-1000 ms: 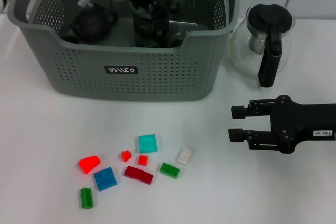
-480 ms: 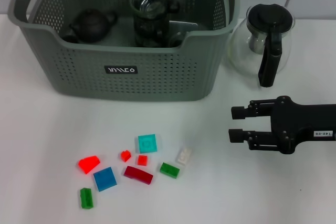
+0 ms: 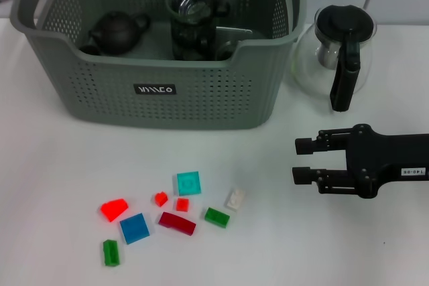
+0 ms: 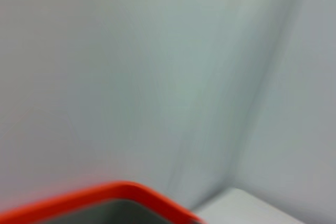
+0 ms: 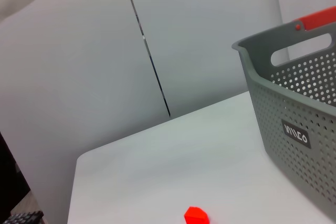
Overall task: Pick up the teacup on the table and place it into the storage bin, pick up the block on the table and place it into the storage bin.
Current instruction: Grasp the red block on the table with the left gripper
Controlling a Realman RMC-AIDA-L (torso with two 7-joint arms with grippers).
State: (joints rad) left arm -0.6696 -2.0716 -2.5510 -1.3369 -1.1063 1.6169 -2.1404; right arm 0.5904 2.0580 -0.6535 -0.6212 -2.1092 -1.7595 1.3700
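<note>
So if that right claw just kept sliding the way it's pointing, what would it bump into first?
Probably nothing. The right gripper points toward the robot's left, and its line crosses bare table, between the bin and the blocks. Its height is hard to judge.

**Bin at the back, blocks in front**

The storage bin (image 3: 161, 65) is standing on the worktop (image 3: 53, 165) at about eleven o'clock. Inside it a small teapot (image 3: 117, 29) is lying toward nine o'clock, with a glass vessel (image 3: 193, 19) just beside it at the middle. A glass teapot (image 3: 337, 51) is sitting at two o'clock, just beside the bin. The blocks (image 3: 175, 210) are lying scattered at seven o'clock, before the bin. The right gripper (image 3: 295, 159) is hovering at four o'clock, fingers (image 3: 305, 143) pointing toward nine.
</note>
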